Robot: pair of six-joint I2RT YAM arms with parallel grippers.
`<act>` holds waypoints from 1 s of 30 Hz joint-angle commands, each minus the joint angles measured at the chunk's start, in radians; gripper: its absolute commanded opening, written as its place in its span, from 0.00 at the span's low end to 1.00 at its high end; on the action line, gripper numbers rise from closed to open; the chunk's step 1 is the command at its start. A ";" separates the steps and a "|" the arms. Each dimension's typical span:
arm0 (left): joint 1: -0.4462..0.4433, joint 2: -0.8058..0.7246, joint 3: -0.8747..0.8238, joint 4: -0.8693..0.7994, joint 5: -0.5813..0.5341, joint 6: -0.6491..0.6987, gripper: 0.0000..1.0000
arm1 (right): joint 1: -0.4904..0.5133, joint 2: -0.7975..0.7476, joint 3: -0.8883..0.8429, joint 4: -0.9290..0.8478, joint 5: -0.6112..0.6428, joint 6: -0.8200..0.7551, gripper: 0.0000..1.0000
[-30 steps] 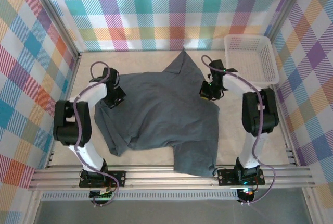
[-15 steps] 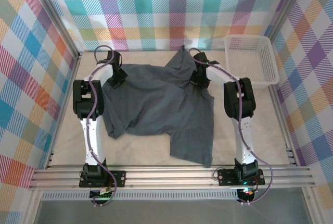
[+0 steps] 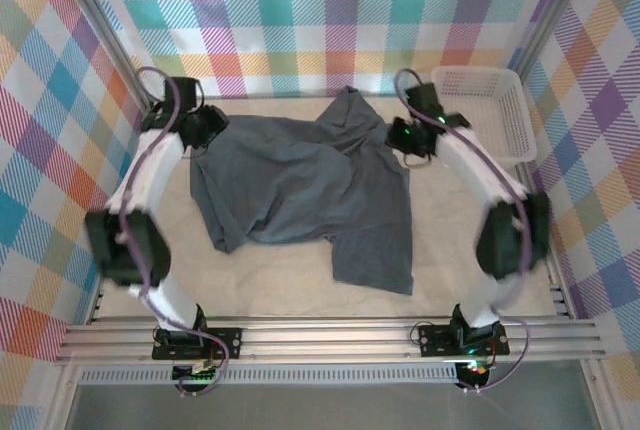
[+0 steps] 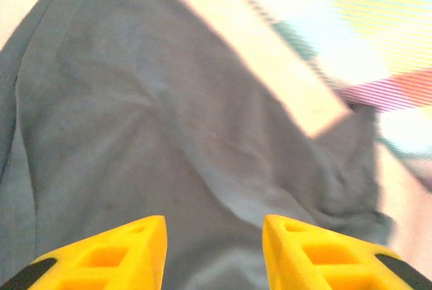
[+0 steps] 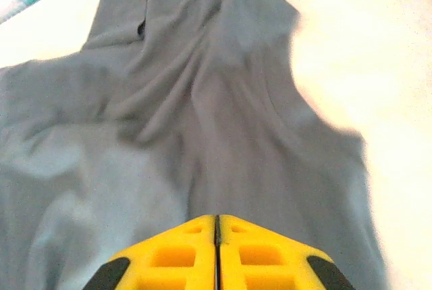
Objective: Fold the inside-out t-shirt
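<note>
The inside-out t-shirt (image 3: 300, 180) lies spread and wrinkled on the beige table, dark grey, with a bunched peak of cloth toward the far wall. My left gripper (image 3: 203, 133) hovers over its far left corner. In the left wrist view the left gripper (image 4: 214, 249) is open, its yellow fingers apart, and the t-shirt (image 4: 135, 101) lies below the gap. My right gripper (image 3: 405, 145) is above the shirt's far right edge. Seen from the right wrist, the right gripper (image 5: 217, 219) is shut, tips pressed together, above the t-shirt (image 5: 169, 135); no cloth shows between them.
A white mesh basket (image 3: 480, 110) stands at the far right corner, just right of the right arm. Checked walls enclose the table on three sides. Bare beige table (image 3: 470, 250) lies to the right and in front of the shirt.
Both arms have swept toward the far wall, dragging the shirt's upper edge with them. The left gripper has opened and let go of the cloth. Both wrists have lifted off the shirt.
</note>
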 commanded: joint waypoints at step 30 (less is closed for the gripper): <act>-0.289 -0.258 -0.690 -0.107 -0.198 0.041 0.56 | 0.000 -0.129 -0.590 0.192 -0.028 0.012 0.00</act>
